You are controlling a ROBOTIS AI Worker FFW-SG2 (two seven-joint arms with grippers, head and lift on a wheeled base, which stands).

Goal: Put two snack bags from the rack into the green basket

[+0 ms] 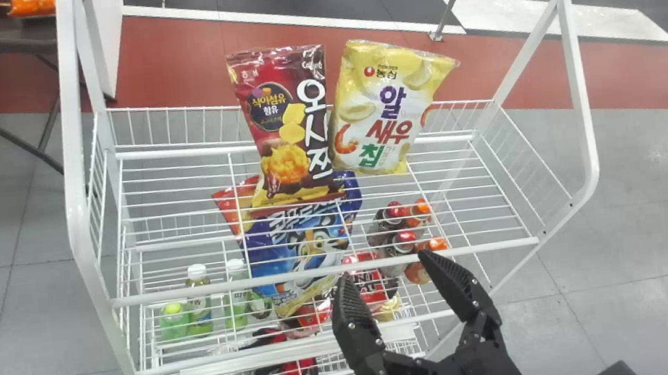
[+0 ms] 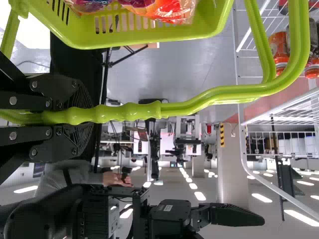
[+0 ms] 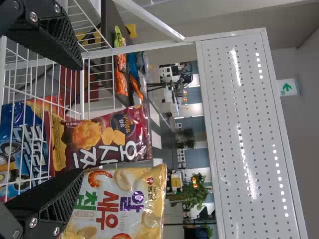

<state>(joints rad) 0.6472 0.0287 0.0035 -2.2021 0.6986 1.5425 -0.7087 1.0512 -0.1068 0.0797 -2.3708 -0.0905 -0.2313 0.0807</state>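
While the right pincer (image 1: 383,268) gapes, two bags (image 1: 287,124) stand on the upper shelf (image 1: 471,250).

1 maroon bag (image 1: 275,103), 1 yellow bag (image 1: 384,107), green basket (image 2: 209,27), white rack (image 1: 75,177)

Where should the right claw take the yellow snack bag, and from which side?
I'd pinch the yellow snack bag just below its flat top seal, bringing the right claw in from the front and above. It stands roughly upright, its top rising above the back edge of the rack, while the maroon snack bag crowds its left side.
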